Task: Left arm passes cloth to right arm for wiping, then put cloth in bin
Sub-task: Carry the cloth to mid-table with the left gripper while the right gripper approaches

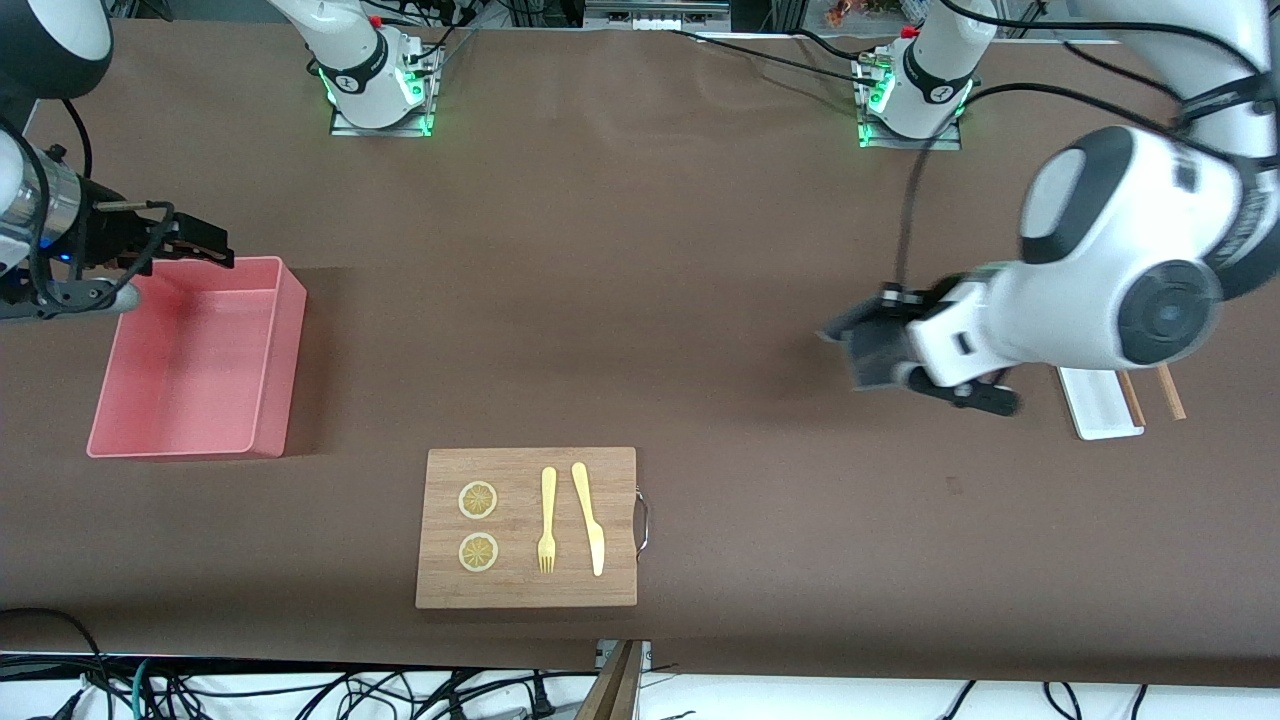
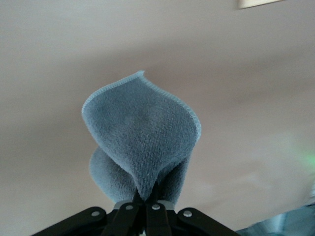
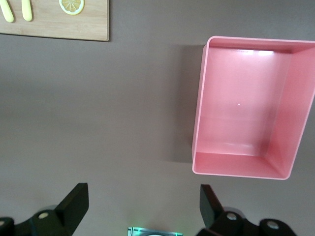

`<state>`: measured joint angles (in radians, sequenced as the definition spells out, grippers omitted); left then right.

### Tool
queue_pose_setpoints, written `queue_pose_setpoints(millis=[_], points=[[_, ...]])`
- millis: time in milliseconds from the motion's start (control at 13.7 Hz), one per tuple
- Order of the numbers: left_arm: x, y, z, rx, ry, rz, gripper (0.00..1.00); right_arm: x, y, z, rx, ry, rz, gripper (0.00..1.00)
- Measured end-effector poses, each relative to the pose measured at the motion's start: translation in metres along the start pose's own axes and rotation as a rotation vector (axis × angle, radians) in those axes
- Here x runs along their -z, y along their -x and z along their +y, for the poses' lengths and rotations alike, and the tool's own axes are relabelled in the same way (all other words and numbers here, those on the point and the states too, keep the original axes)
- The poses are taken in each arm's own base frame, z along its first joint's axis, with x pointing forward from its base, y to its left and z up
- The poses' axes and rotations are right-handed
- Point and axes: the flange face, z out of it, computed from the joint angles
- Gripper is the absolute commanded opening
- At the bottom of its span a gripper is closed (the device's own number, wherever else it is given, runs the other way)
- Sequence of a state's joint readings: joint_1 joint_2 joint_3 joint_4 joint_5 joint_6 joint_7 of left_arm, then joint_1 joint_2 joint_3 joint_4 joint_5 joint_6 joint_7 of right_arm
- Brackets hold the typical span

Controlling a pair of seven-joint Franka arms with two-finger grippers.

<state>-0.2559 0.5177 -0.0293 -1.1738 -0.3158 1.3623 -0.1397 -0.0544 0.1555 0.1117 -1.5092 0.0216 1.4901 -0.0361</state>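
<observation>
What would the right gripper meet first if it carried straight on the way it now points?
Probably bare table. In its wrist view the open right gripper faces brown tabletop, with the pink bin off to one side and the wooden board at the frame's corner. Depth is unclear, so this is a judgement.

Bin [image 1: 200, 360] toward right arm's end, board [image 1: 527, 527] nearer the camera, tray [image 1: 1098, 402] toward left arm's end.
</observation>
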Motion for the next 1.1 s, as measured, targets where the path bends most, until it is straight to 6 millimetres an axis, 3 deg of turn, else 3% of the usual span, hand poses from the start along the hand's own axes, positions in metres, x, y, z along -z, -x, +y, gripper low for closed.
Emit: queue_pose_setpoints(millis=[219, 439, 658, 1096], points=[[-0.017, -0.015, 0.061, 0.123, 0.199, 0.044, 0.0, -0.014, -0.014, -0.023, -0.003, -0.015, 0.005, 1.0], [-0.037, -0.023, 0.131, 0.202, 0.311, 0.119, 0.0, -0.029, -0.027, -0.072, -0.151, -0.054, 0.013, 1.0], [-0.058, -0.028, 0.196, 0.29, 0.53, 0.12, 0.0, -0.046, -0.044, -0.116, -0.304, -0.126, 0.037, 1.0], [-0.056, -0.03, 0.247, 0.422, 0.85, 0.141, 0.0, -0.08, -0.077, -0.161, -0.482, -0.203, 0.106, 1.0]])
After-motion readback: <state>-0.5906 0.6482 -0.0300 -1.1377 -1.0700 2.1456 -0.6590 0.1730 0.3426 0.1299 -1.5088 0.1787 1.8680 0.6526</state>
